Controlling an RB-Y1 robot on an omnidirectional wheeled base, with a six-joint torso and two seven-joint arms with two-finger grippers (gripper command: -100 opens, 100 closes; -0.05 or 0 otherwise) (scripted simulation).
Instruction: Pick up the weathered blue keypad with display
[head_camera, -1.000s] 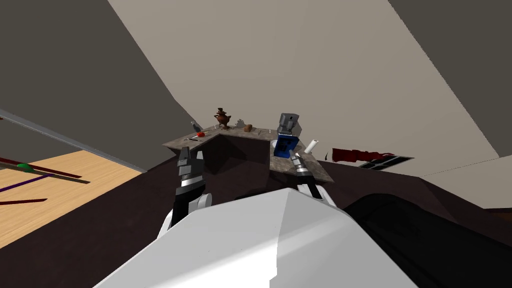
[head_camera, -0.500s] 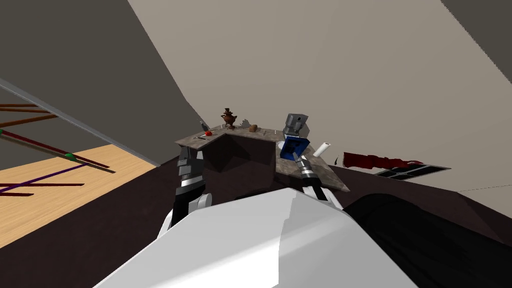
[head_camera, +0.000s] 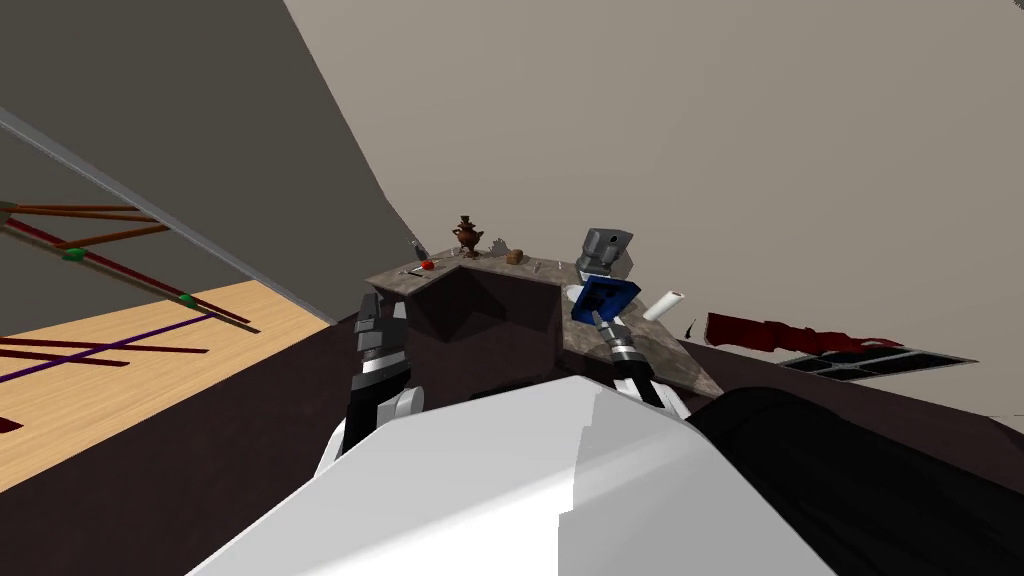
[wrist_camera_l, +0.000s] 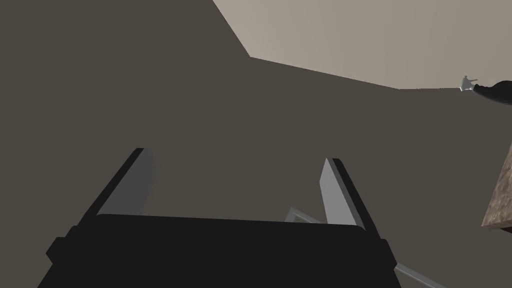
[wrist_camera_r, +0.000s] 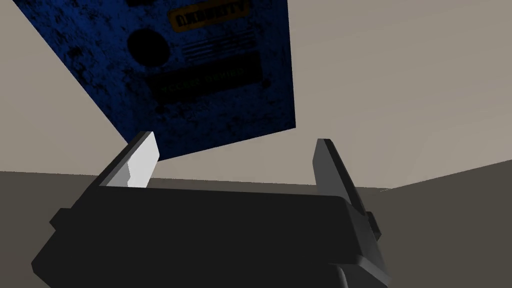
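one yellow label (wrist_camera_r: 209, 14) on blue keypad (wrist_camera_r: 200, 75), unreadable.

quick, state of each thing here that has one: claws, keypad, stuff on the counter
left claw: open, empty
right claw: open, tips at the blue keypad's edge
blue keypad: askew to that claw, not gripped
brown urn: upright on the counter
white roll: standing on its end

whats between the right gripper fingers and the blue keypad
Nothing: in the right wrist view the right gripper, fingers open, points at the blue keypad, whose near edge sits just beyond them; that stretch is bare.
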